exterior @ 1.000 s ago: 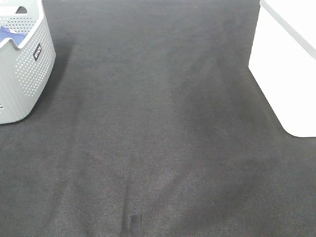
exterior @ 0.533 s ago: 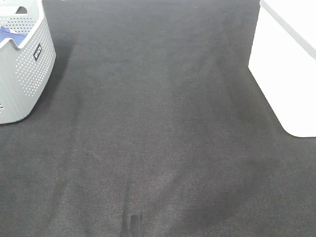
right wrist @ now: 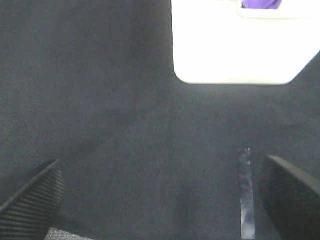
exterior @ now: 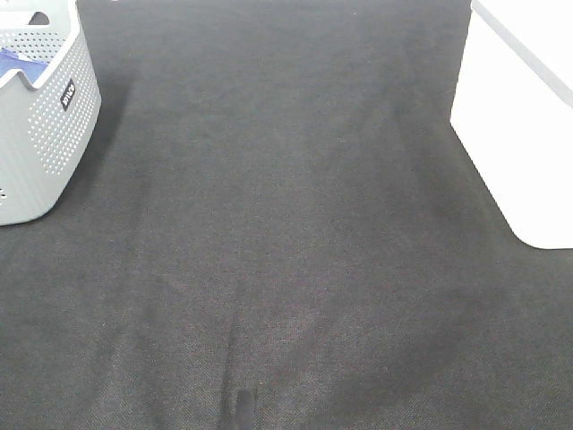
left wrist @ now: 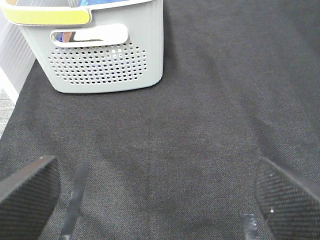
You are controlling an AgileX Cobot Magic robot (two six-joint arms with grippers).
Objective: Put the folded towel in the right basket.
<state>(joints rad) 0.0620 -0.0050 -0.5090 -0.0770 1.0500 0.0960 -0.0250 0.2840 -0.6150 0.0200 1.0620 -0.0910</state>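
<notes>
Towel, purple, still peeks from the white basket at the worktop's right edge; both arms' fingers stay wide, empty.

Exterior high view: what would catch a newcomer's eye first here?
The broad dark cloth fills the middle. A grey perforated basket sits at the far left edge with something blue inside, and a plain white basket stands at the right edge. In the wrist views both grippers, left gripper and right gripper, hang open over the cloth, holding nothing; no towel lies on it.
</notes>
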